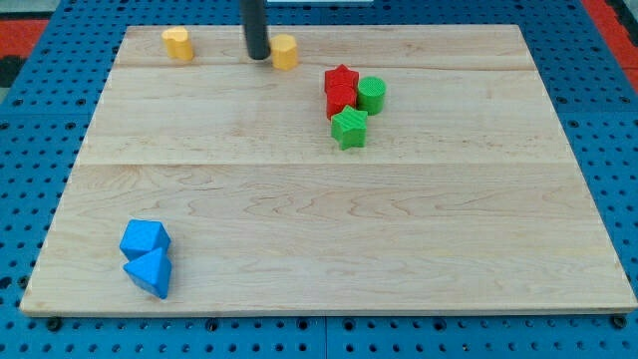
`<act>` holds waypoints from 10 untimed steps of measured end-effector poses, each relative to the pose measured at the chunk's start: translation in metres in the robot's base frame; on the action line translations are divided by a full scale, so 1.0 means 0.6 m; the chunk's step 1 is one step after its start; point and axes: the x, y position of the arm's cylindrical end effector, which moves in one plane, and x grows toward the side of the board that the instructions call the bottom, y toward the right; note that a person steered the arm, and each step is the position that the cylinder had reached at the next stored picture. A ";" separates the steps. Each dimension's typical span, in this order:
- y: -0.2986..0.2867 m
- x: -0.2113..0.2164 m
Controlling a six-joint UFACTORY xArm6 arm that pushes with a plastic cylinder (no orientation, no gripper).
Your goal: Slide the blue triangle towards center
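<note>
Blue pegboard surrounded a pale wooden board (319, 219), on which all the blocks lay. The arm ended in a dark rod, and the tip (258, 56) stood at the view's top, just beside a yellow block (285, 52) on its left side, perhaps touching it. A second yellow block (178, 43) was further to the view's left. The rod had no fingers, so nothing opened or closed.

The blue triangle (150, 271) lay near the bottom-left corner of the board, touching another blue block (146, 238) of uncertain shape, which sat just above it. The triangle was well apart from the tip, down and to the view's left of it. To push it towards the center, the tip probably had to come around to the triangle's lower-left side first.

Two red blocks (341, 90), a green cylinder (371, 95) and a green block (349, 129) formed a tight group right of the top middle. No containers were seen.
</note>
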 end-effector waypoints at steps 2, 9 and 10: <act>0.066 0.004; -0.420 0.305; -0.361 0.456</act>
